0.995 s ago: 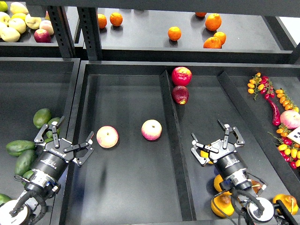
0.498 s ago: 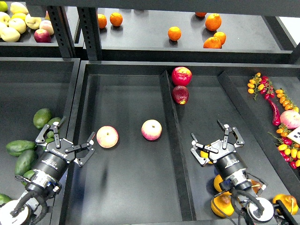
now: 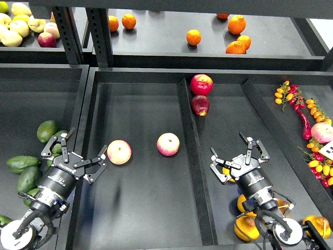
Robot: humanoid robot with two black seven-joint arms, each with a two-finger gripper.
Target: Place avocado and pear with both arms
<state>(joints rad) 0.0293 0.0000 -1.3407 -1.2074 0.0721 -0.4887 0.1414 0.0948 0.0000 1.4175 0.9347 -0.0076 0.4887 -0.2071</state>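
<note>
Nearest, at the lower right, a pear (image 3: 246, 227) lies beside the right arm's base, yellow-orange with a brown blotch; another orange-yellow fruit (image 3: 316, 225) sits at the corner. Just above, the right gripper (image 3: 239, 155) hangs with its fingers spread wide and nothing between them, a small yellow fruit (image 3: 228, 172) partly hidden behind it; against the earlier frame it has edged slightly up and to the left. At the lower left, the left gripper (image 3: 80, 152) is also splayed apart and empty; it has crept a little up and to the right, its right finger now just beside the left pink-yellow apple (image 3: 119, 151) without clearly touching. The avocados lie in the left bin; one avocado (image 3: 22, 163) rests just left of the arm, another (image 3: 46, 130) further up. A second apple (image 3: 168, 144) sits unmoved mid-tray; two red fruits (image 3: 201, 94) stand by the divider; oranges (image 3: 193, 37) dot the far shelf.
</note>
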